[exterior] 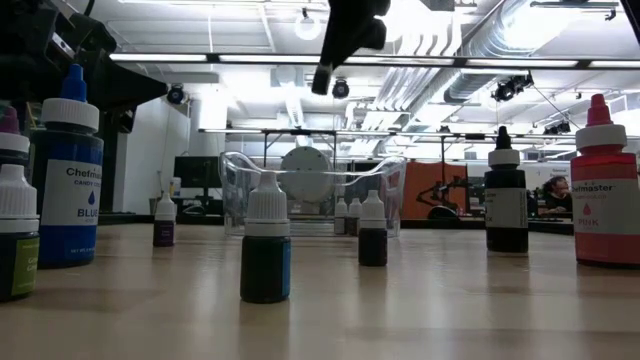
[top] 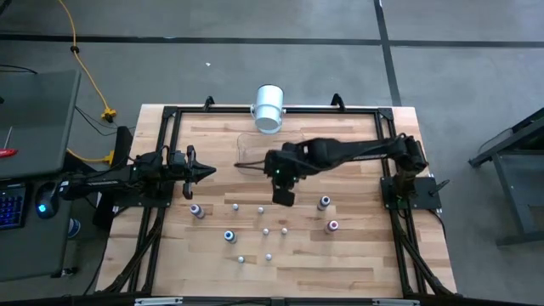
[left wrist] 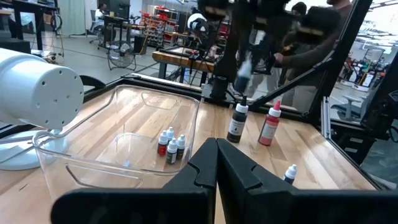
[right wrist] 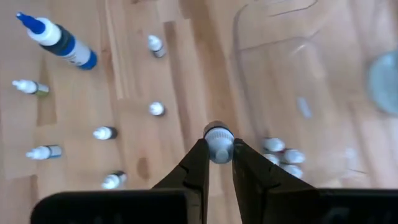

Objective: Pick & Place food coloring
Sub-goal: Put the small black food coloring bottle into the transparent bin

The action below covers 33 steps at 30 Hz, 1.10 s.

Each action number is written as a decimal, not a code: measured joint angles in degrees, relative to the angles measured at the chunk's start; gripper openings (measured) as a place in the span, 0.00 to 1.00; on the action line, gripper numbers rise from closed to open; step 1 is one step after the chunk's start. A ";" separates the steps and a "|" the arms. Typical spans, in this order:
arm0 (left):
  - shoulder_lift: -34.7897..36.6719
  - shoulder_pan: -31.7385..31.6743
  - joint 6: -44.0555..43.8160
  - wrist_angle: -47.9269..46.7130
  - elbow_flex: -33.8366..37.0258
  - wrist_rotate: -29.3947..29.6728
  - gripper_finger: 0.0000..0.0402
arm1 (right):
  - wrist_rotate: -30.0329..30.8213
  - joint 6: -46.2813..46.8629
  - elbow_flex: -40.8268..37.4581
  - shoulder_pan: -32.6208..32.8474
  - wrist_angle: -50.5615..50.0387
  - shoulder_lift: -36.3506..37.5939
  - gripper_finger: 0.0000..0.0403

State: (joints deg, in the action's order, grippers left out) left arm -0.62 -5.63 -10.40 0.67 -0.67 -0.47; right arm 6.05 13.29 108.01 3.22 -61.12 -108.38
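Small white-capped bottle (right wrist: 218, 138) of food coloring pinched by its cap in the right claw (right wrist: 217, 149), lifted clear of the bench (top: 357, 263), hanging beside the clear tub (right wrist: 298, 68) but not yet over its inside. Fingers closed nearly together, only the cap's width between them. Four little bottles (left wrist: 170, 144) already in the tub, which sits toward the far edge of the bench, just in front of a big white cylinder (top: 269, 107). About ten more bottles standing or lying on the bench between the middle and the near edge: a blue one (exterior: 68, 170), a pink one (exterior: 604, 190), a dark one (exterior: 506, 195), plus several tiny whitish ones (top: 255, 234).

Left claw (left wrist: 216, 163) fully shut, empty, waiting above the left side of the bench, pointed toward the tub.

Likely risks: a grip on the cap alone, so a swing or a slip during the carry; release too early, dropping the bottle on the tub's rim or outside its wall; a low pass knocking the thin plastic wall and shifting the tub toward the white cylinder.
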 joint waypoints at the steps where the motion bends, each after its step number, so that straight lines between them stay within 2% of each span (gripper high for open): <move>1: 0.02 0.01 -0.02 0.01 0.00 0.00 0.00 | 0.38 -0.60 0.91 -0.54 -1.13 0.00 0.10; 8: 0.01 0.00 0.00 0.01 0.00 0.00 0.00 | 3.53 -2.40 0.94 -5.28 -6.45 0.07 0.10; 14: 0.02 0.00 0.00 0.00 0.00 0.00 0.00 | 3.45 -2.74 -4.88 -10.64 -2.47 0.07 0.10; 22: 0.00 0.00 0.00 0.02 0.00 0.00 0.00 | -0.37 8.67 -13.44 -17.60 5.46 0.04 0.10; 33: 0.02 0.00 0.00 0.00 0.00 0.00 0.00 | -3.09 16.39 -22.54 -20.15 11.26 0.00 0.10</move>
State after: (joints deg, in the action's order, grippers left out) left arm -0.60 -5.63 -10.39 0.67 -0.67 -0.47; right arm 2.96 29.69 85.47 -16.93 -49.85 -108.38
